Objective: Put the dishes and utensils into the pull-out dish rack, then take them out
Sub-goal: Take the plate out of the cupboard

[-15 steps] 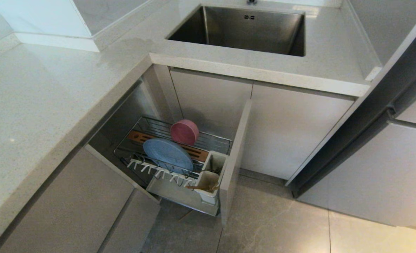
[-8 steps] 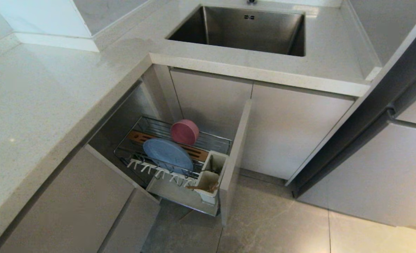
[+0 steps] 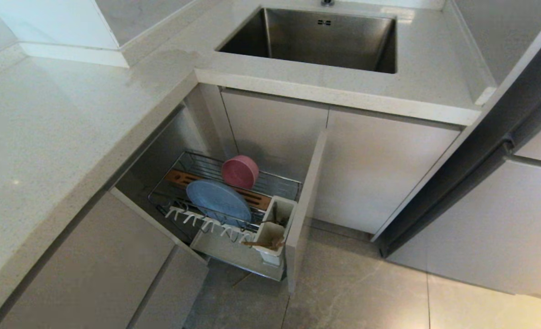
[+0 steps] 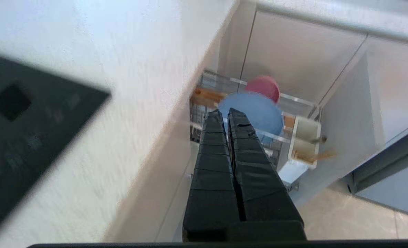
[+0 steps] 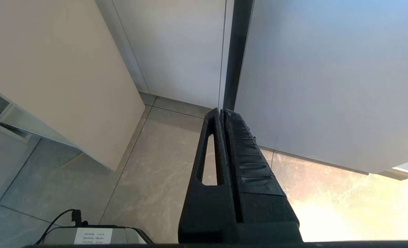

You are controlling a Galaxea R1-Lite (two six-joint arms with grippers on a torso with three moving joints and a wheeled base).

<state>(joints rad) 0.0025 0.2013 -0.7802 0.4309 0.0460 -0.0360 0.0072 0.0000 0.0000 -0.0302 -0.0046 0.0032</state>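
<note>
The pull-out dish rack (image 3: 277,180) stands drawn out below the counter. In it a light-blue plate (image 3: 218,202) stands on edge, with a pink bowl (image 3: 239,171) behind it. Wooden chopsticks (image 3: 262,245) and a thin metal utensil (image 3: 275,223) stick out of its white cup (image 3: 270,237). In the left wrist view my left gripper (image 4: 224,112) is shut and empty, high beside the counter edge and pointing about level above the plate (image 4: 255,112) and the bowl (image 4: 264,88). My right gripper (image 5: 222,111) is shut and empty above the floor. Neither arm shows in the head view.
A steel sink (image 3: 316,39) is set in the speckled counter (image 3: 60,132) above the rack. The rack's beige front panel (image 3: 304,205) juts out over the tiled floor (image 3: 352,288). A black cooktop (image 4: 24,137) lies on the counter. A dark upright gap (image 5: 236,51) splits the cabinet fronts.
Nothing in the head view has moved: the rack, the dishes and the utensils stand as before, and no arm has come into that view.
</note>
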